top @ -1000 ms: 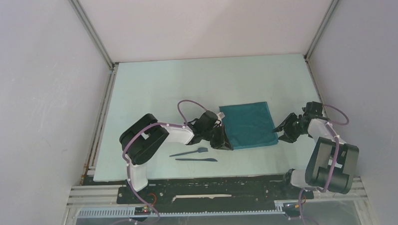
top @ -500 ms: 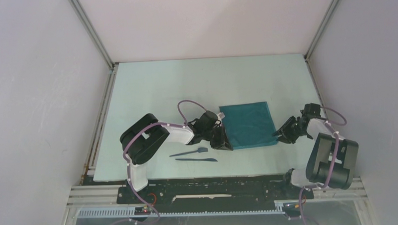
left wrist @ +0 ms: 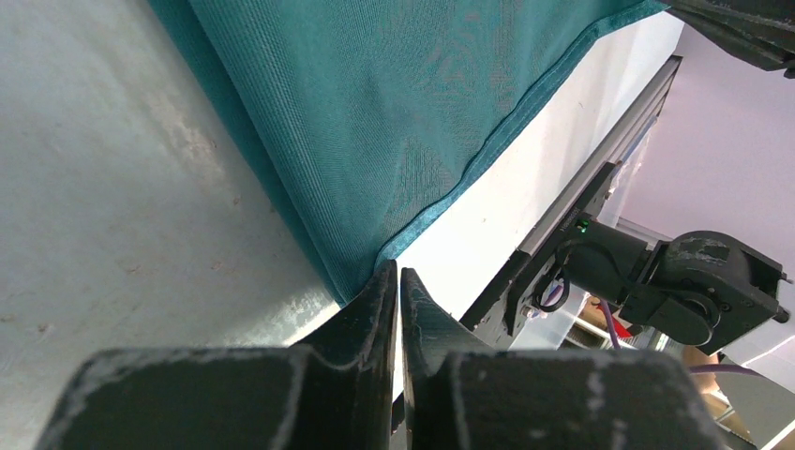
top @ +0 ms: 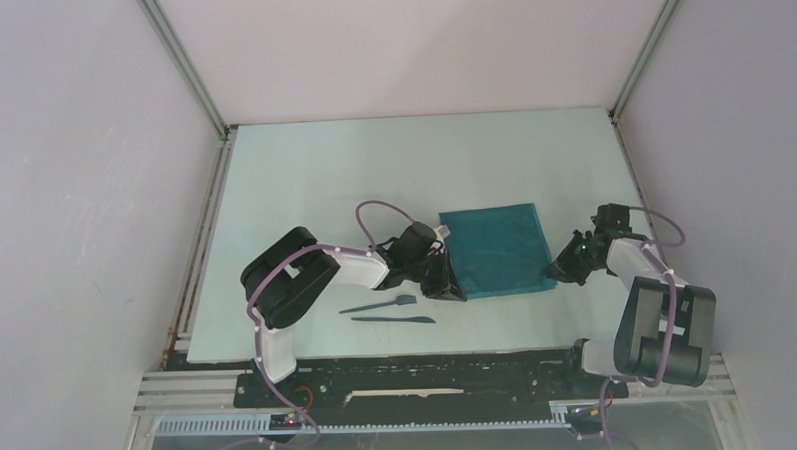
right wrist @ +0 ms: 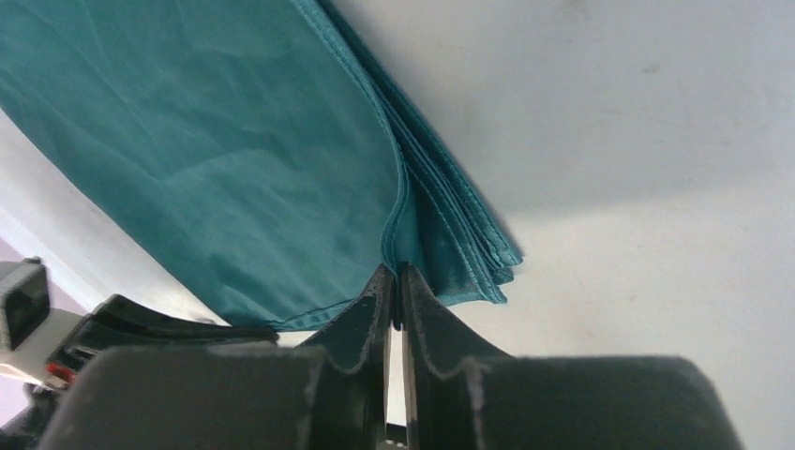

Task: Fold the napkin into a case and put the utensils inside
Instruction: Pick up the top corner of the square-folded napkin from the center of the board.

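Observation:
The teal-green napkin (top: 497,249) lies folded in layers at mid-table. My left gripper (top: 455,291) is shut on the napkin's near left corner (left wrist: 380,258). My right gripper (top: 556,271) is shut on the near right corner, pinching the top layer's edge (right wrist: 394,246) above the stacked layers beneath. The two dark utensils lie on the table left of the napkin, near the front edge: the fork (top: 379,305) and, just in front of it, the knife (top: 394,319). No case shape shows.
The pale table (top: 323,188) is boxed in by grey walls with metal rails along its left (top: 203,232) and right edges. A black front rail (top: 420,369) carries both arm bases. The left arm's elbow (top: 288,279) stands over the table's near left.
My right gripper has moved left onto the napkin's near right corner and shut on it. The left gripper has stayed shut on its corner. The utensils have not moved.

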{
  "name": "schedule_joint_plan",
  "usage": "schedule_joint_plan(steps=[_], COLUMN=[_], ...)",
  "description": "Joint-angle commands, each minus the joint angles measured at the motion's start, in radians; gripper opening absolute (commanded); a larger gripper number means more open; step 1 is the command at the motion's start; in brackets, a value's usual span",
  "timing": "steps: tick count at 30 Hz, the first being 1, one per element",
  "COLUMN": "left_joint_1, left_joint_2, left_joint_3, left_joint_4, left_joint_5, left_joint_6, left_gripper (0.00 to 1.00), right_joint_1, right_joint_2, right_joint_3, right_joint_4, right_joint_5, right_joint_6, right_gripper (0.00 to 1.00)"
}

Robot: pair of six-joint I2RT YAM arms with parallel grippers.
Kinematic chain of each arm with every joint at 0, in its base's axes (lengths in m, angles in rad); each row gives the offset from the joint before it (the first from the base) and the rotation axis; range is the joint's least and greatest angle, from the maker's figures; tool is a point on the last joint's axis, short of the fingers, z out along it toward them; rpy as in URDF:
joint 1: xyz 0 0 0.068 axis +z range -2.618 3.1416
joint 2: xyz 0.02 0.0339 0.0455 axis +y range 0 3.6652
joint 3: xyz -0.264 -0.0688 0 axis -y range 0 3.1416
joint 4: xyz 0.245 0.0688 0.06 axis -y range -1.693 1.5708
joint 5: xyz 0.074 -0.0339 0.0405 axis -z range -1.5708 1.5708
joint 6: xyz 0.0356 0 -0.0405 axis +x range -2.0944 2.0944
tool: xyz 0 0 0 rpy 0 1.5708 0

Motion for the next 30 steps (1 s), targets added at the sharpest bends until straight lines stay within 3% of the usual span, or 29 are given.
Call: schedule_joint_plan(steps=[1,5,15,30], left_joint_1=[0.003,0.002,0.004,0.005], left_joint_2=[0.005,0.001,0.000,0.002], left_joint_3=[-0.003,-0.004,0.006,0.013], left_joint_4=[0.028,0.027,0.013,0.002], left_joint_5=[0.008,0.007,0.007,0.005], left_joint_6=[-0.004,-0.003,0.007,0.010], left_gripper=[0.11,0.11,0.11,0.10], right_joint_1=[0.043,0.040,-0.011,-0.034], right_joint_2=[-0.016,-0.027,-0.061,-0.069], right_joint_3=[0.034,0.034,0.028,0.021], right_joint_4=[-0.016,-0.028,-0.043,-0.030], right_joint_5=[0.049,0.080,0.116,0.098], right_joint_6=[0.008,0.015,0.017,0.010], right_gripper=[0.25,0.31,0.31,0.16])
